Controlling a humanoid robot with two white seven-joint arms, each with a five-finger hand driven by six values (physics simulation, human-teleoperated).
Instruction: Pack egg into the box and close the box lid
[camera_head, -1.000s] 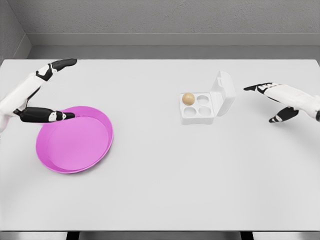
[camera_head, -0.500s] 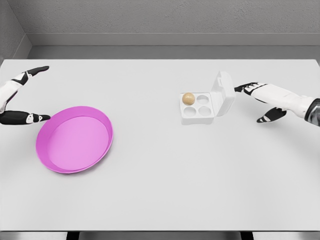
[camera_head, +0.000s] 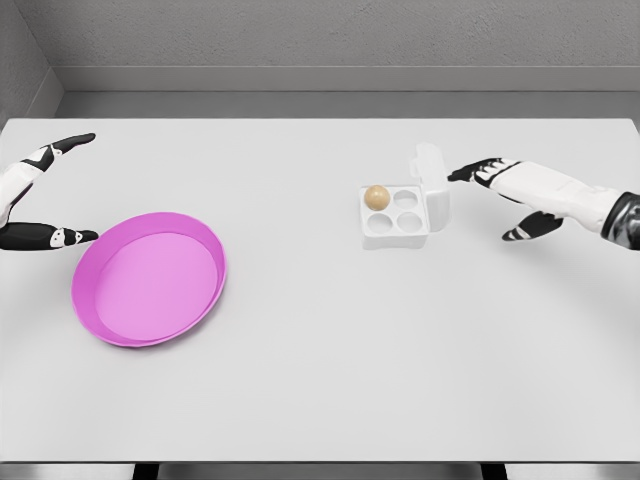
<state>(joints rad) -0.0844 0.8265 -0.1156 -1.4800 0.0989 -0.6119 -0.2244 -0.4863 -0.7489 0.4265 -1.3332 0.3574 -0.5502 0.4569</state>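
Right hand (camera_head: 505, 185) open, fingers (camera_head: 462, 174) outstretched just beside upright lid (camera_head: 431, 178) of box (camera_head: 404, 210). Egg (camera_head: 377, 197) seated in far-left cup of box. Left hand (camera_head: 40, 195) open at left edge, thumb near rim of pink plate (camera_head: 85, 300) on white table (camera_head: 400, 350).

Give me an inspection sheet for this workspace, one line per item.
Surface: white table, flat.
Job's things: egg sits in the far-left cup of the white box; lid stands about upright at the box's right edge, not closed.
Clutter: pink bowl at the left, nothing in it.
Hands: right hand open, fingertips beside the lid; left hand open at the left edge, beside the bowl.
Cables: nothing seen.
Surroundings: grey wall behind the table.
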